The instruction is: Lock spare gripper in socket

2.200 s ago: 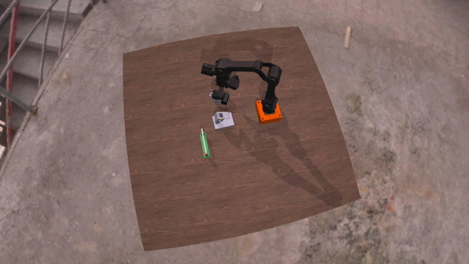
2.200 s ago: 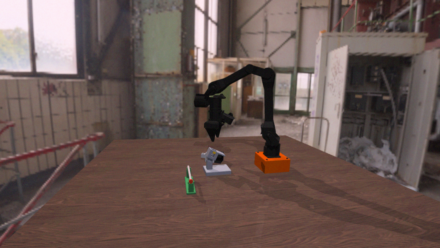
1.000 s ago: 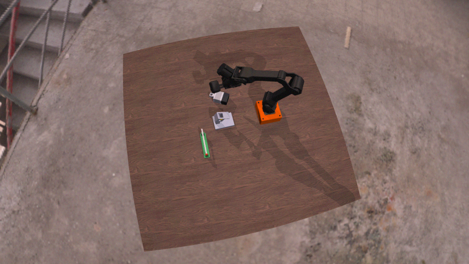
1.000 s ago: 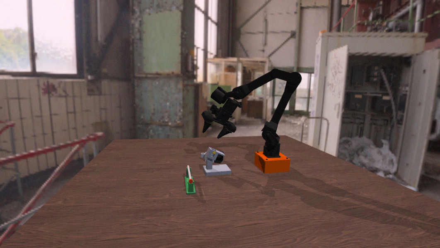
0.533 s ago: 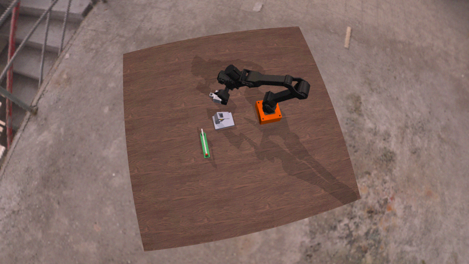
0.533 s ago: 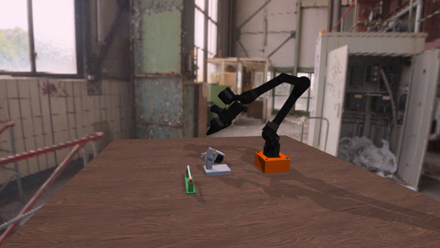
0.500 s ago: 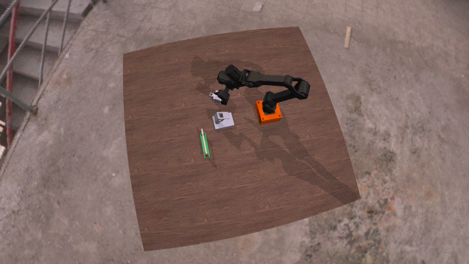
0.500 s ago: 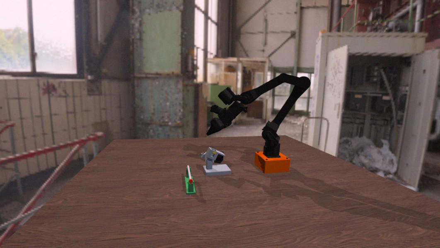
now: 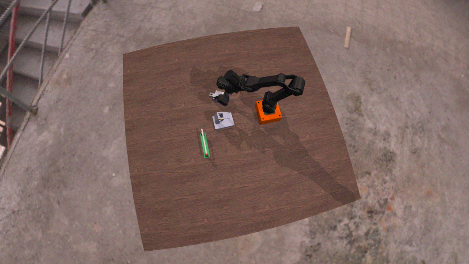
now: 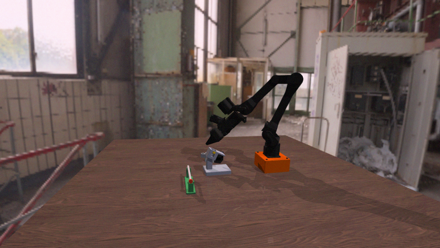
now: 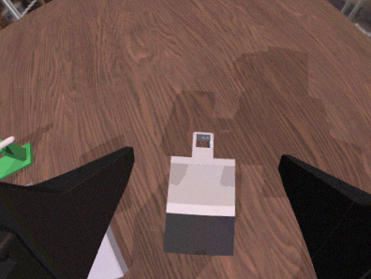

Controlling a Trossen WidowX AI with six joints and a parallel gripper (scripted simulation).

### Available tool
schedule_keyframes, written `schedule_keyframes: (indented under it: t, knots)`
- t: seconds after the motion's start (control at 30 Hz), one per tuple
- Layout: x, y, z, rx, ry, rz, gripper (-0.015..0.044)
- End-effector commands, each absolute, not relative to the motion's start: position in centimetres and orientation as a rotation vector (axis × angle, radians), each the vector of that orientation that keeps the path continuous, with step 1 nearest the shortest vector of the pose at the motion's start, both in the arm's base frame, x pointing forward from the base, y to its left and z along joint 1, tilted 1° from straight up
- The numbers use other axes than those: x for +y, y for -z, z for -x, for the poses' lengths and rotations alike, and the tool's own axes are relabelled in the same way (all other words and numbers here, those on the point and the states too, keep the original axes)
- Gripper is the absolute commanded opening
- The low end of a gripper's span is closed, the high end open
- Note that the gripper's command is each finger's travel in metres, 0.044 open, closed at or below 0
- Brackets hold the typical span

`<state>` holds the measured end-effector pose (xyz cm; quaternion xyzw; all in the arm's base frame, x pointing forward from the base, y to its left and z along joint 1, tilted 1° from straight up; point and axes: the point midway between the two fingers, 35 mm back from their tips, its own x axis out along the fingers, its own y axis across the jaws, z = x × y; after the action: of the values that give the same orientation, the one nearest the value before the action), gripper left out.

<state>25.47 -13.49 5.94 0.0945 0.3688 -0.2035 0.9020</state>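
The spare gripper [image 9: 217, 93] [image 11: 201, 189], a white and dark block with a holed spigot [image 11: 202, 153], stands behind the mount. The grey mount [image 9: 228, 123] [image 10: 220, 169] has a tilted socket [image 10: 211, 151] with a yellow mark; no pin shows through it. The white lock pin [image 9: 204, 143] [image 10: 188, 172] [image 11: 7, 141] with a red head [image 9: 206, 154] [image 10: 190, 181] lies along a green holder [image 10: 190, 188] [image 11: 18, 161]. My gripper [image 11: 208, 158] is open and empty, tilted above the spare gripper, whose block shows between and below my fingertips in the wrist view. The far finger is hidden in the exterior view.
The orange arm base [image 9: 269, 118] [image 10: 272, 163] stands right of the mount. The mount's base [image 11: 105, 259] shows partly behind my left finger in the wrist view. Everything stands on a brown wooden table [image 9: 183, 203] [image 10: 172, 218].
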Motion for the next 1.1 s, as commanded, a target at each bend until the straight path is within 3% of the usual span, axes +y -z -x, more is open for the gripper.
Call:
schedule_keyframes:
  t: [0.0,1.07]
  knots:
    - [-13.4,-4.1,-25.2,0.764,0.424,-0.194,0.044]
    - [-13.4,0.8,-25.5,0.765,0.424,-0.194,0.044]
